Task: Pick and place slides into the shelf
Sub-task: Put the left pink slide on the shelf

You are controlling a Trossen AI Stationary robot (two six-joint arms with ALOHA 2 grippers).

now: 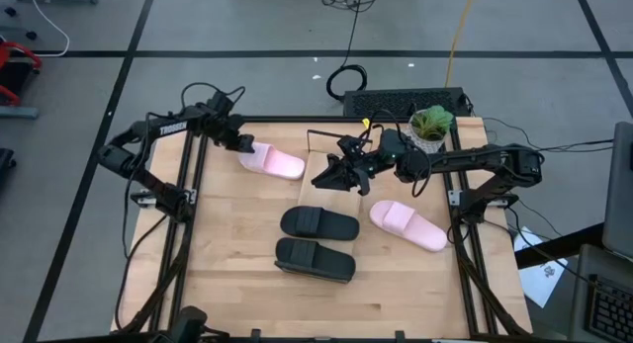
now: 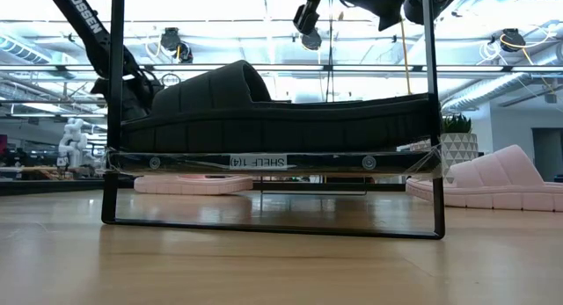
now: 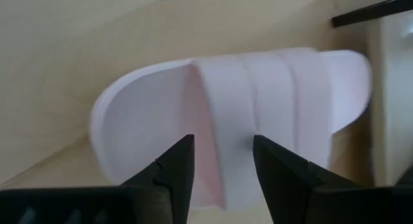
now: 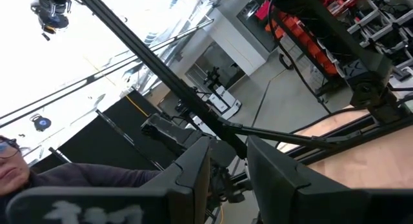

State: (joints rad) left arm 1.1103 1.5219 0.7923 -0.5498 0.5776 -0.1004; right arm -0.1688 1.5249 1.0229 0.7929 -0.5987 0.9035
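Surface: light wooden tabletop (image 1: 237, 284) on a grey floor crossed by dark lines; a potted plant (image 1: 431, 126) stands at the far edge.
Left arm: I reach inward from the table's left side, and my left gripper (image 3: 221, 161) is down over the toe end of a pink slide (image 1: 272, 162); the fingers are parted, with the slide's wide strap (image 3: 258, 108) just ahead of them and nothing clamped.
Right arm: I stretch in from the right, my right gripper (image 1: 336, 172) raised above the table and tilted up toward the room; the fingers stand slightly apart, holding nothing.
Shelf: its thin wire frame (image 2: 113, 164) is close in front of the low camera.
Other slides: two black slides (image 1: 318, 222) lie below my right gripper; a second pink slide (image 1: 407, 224) lies beside them.
Writing: "SHELF 14", seen mirrored on a label (image 2: 258, 162); "TROSSEN" along my left arm.
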